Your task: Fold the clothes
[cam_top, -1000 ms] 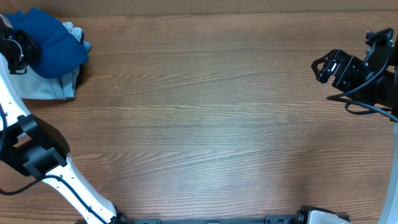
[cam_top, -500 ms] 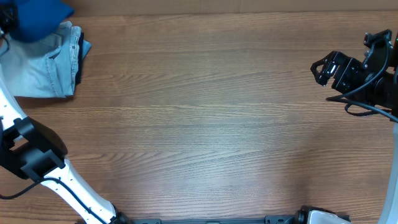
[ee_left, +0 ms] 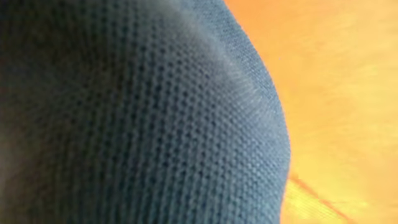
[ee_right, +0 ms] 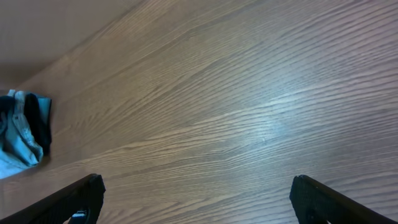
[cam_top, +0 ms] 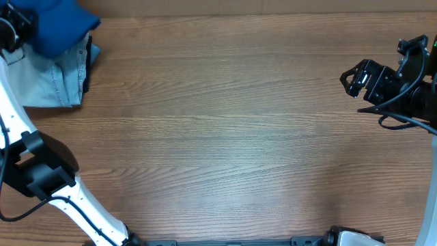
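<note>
Teal-blue knit polo shirt [cam_top: 58, 24], bunched, now lifted off pale denim jeans [cam_top: 48, 82] at far-left corner of bench [cam_top: 225, 137], then swung slightly right. Left gripper [cam_top: 12, 37] clamped on it. Right gripper [cam_top: 354, 76] unmoved at right edge, jaws apart. Judgement: placing stage; shirt being put on the stack.

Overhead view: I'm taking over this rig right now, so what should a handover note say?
Left gripper: fingers closed on the deep blue knit polo shirt, bunched at the far left corner of the wooden table, over the pale blue denim jeans.
Right gripper: open, empty, near the right edge.
Done: shirt grasped.
Left: set it down on the stack, then let go.
</note>
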`<state>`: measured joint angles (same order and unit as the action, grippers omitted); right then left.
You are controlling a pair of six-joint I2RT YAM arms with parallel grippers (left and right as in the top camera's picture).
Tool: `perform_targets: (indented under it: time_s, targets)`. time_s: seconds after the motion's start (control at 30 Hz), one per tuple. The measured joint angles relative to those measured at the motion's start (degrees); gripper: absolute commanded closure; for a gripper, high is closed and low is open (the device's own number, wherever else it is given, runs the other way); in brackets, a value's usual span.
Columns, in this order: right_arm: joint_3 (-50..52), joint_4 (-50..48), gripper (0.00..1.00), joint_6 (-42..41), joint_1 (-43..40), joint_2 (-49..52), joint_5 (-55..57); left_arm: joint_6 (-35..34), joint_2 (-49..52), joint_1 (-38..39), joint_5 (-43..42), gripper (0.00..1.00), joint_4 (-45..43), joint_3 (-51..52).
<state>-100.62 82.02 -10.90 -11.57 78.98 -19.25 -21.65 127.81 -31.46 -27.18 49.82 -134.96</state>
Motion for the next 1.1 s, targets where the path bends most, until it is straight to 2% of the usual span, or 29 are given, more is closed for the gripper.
perform_targets:
  time_s: [0.13, 0.23, 0.43, 0.53, 0.6, 0.63, 0.67, 0.7, 0.97, 1.1]
  targets:
    - [0.00, -0.44, 0.00, 0.26, -0.02, 0.00, -0.02, 3.74, 0.00, -2.14, 1.38, 0.96, 7.82, 0.00]
    - [0.00, -0.74, 0.00, 0.39, -0.02, 0.00, -0.02, 5.35, 0.00, -3.98, 2.36, 0.88, 14.36, 0.00]
    - [0.00, -1.49, 0.00, 0.44, 0.00, 0.00, -0.02, 6.01, 0.00, -7.82, 4.55, 0.85, 18.93, 0.00]
    - [0.00, -1.51, 0.00, 0.46, 0.00, 0.00, -0.02, 6.40, 0.00, -9.31, 5.84, 0.61, 18.93, 0.00]
    - [0.00, -1.49, 0.00, 0.44, 0.00, 0.00, -0.02, 7.15, 0.00, -10.03, 6.95, 0.53, 18.97, 0.00]
    - [0.00, -1.44, 0.00, 0.44, -0.02, 0.00, -0.02, 6.97, 0.00, -10.40, 7.69, 0.46, 19.15, 0.00]
    - [0.00, -1.44, 0.00, 0.42, 0.00, 0.00, 0.00, 7.21, 0.00, -10.71, 8.17, 0.34, 19.30, 0.00]
    - [0.00, -1.44, 0.00, 0.42, -0.02, 0.00, -0.02, 7.52, 0.00, -11.13, 8.68, 0.32, 19.61, 0.00]
    - [0.00, -1.42, 0.00, 0.42, 0.00, 0.00, -0.02, 7.72, 0.00, -12.04, 10.14, 0.35, 21.66, 0.00]
    - [0.00, -1.42, 0.00, 0.42, 0.00, 0.00, -0.04, 7.78, 0.00, -12.04, 9.97, 0.59, 22.73, 0.00]
